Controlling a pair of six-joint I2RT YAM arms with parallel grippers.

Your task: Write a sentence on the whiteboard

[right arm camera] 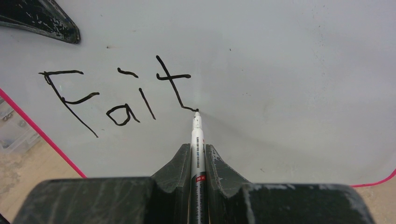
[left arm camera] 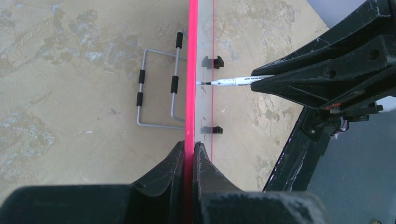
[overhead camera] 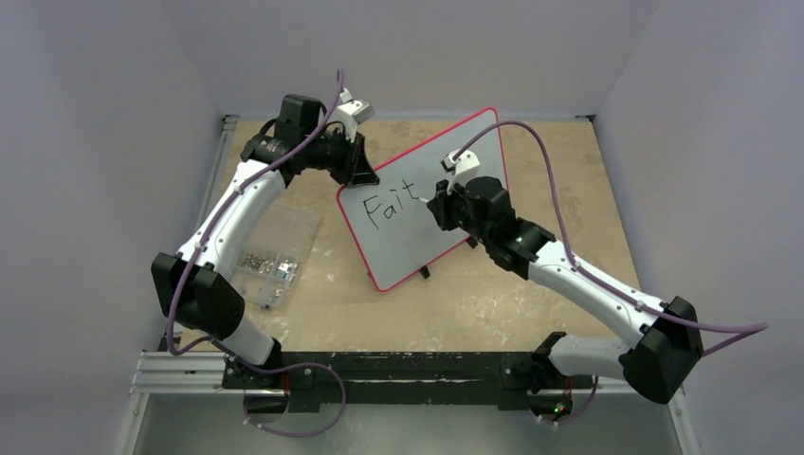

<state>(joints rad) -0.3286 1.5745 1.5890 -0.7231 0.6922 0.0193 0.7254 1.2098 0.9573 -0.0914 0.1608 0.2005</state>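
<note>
at board [overhead camera: 408, 248] 10 o'clock edge, left gripper [left arm camera: 189, 145] clamps it; right gripper [right arm camera: 198, 150] pinches marker [right arm camera: 197, 133] on lettering [right arm camera: 146, 103]; overpressing could tip board.

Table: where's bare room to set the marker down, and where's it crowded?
Free: the table right of the whiteboard up to the wall, and the near strip between the board's lower edge and the base rail. Crowded: left, where a clear parts box lies beside the left arm; a wire stand sits behind the board.

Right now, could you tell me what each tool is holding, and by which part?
The left tool holds the whiteboard by its red rim; the right tool, the marker by its barrel.
</note>
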